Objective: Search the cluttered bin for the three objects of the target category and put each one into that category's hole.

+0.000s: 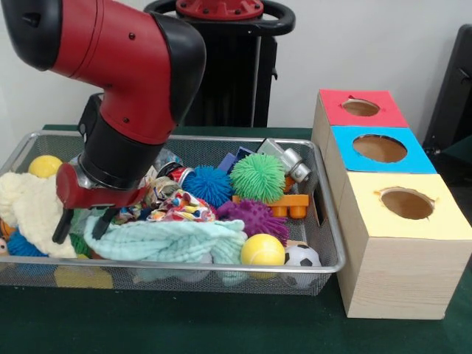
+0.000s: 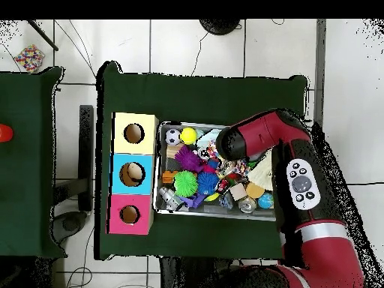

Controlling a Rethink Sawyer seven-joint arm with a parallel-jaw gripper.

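Note:
A wire mesh bin (image 1: 221,267) is packed with toys and cloths. In it I see a blue spiky ball (image 1: 208,184), a green spiky ball (image 1: 257,177) and a purple spiky ball (image 1: 254,217). One yellow ball (image 1: 262,251) and a small soccer ball (image 1: 302,256) lie at the front right, and another yellow ball (image 1: 46,166) sits far left. My gripper (image 1: 83,223) hangs open at the bin's left, just above a mint cloth (image 1: 177,240) and beside a cream fluffy cloth (image 1: 29,206), with nothing between its fingers. In the overhead view the arm (image 2: 255,139) covers the gripper.
Right of the bin stand three boxes with round top holes: a red box (image 1: 383,114), a blue box (image 1: 413,151) and a yellow box (image 1: 442,221). An orange block (image 1: 291,203) and a grey toy lie at the bin's right, and a patterned cloth (image 1: 181,208) in its middle.

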